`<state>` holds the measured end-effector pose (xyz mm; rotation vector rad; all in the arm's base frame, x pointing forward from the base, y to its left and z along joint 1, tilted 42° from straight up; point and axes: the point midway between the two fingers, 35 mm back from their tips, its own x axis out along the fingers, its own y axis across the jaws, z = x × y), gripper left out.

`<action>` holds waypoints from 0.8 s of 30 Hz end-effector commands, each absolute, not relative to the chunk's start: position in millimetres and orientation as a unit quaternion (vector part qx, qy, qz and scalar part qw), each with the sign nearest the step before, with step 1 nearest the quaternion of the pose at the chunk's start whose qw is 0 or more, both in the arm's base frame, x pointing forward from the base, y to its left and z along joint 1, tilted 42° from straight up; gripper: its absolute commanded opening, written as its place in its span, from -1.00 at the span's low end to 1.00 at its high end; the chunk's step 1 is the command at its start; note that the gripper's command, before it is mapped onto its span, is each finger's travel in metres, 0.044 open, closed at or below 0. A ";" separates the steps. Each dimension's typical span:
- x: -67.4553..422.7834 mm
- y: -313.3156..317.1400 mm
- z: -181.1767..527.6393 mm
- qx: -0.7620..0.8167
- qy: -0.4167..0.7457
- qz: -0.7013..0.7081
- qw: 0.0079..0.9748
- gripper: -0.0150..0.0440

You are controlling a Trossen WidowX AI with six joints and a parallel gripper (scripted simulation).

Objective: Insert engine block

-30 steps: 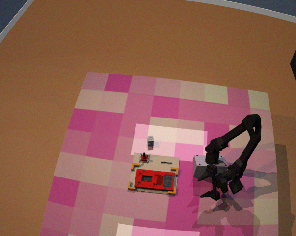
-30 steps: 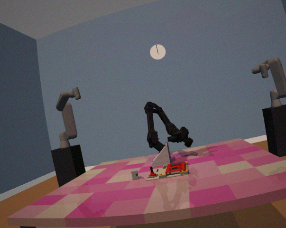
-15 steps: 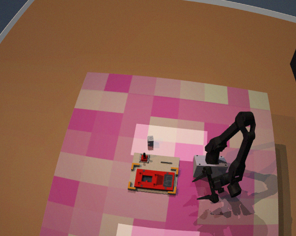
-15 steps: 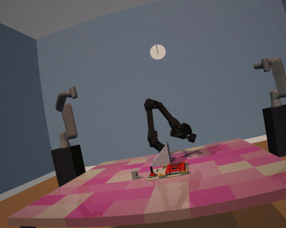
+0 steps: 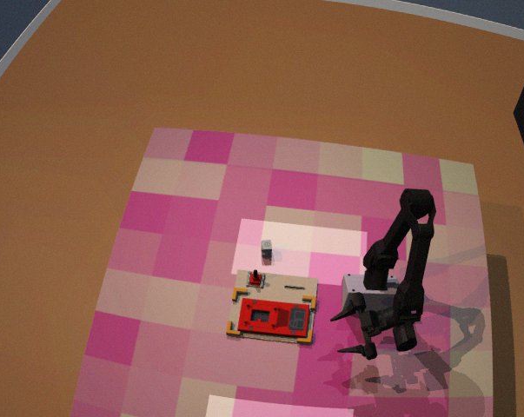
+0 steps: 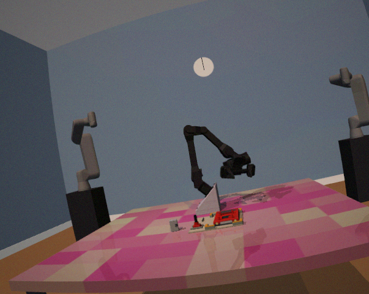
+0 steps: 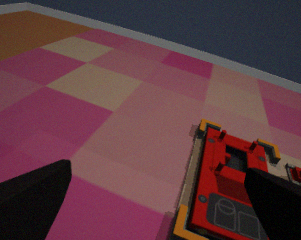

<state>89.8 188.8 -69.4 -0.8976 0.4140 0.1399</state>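
The engine block (image 5: 266, 250) (image 6: 174, 225) is a small grey block standing on the table, behind the beige board (image 5: 293, 280). The red car body (image 5: 273, 317) (image 6: 227, 215) (image 7: 230, 185) lies on that board between orange corner brackets. Its rectangular opening (image 5: 260, 315) (image 7: 235, 159) is empty. My gripper (image 5: 335, 335) (image 6: 233, 172) (image 7: 160, 173) is open and empty. It hangs above the table to the right of the car body, far from the engine block. The engine block is not in the wrist view.
A small red part with a black knob (image 5: 255, 278) (image 6: 196, 223) sits on the board's back left corner. The arm's grey base block (image 5: 356, 291) stands right of the board. Black pedestals with grey arms (image 6: 86, 205) (image 6: 358, 164) stand beside the table.
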 end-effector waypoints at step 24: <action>154.8 188.2 -41.3 -0.121 0.326 -0.170 0.922 1.00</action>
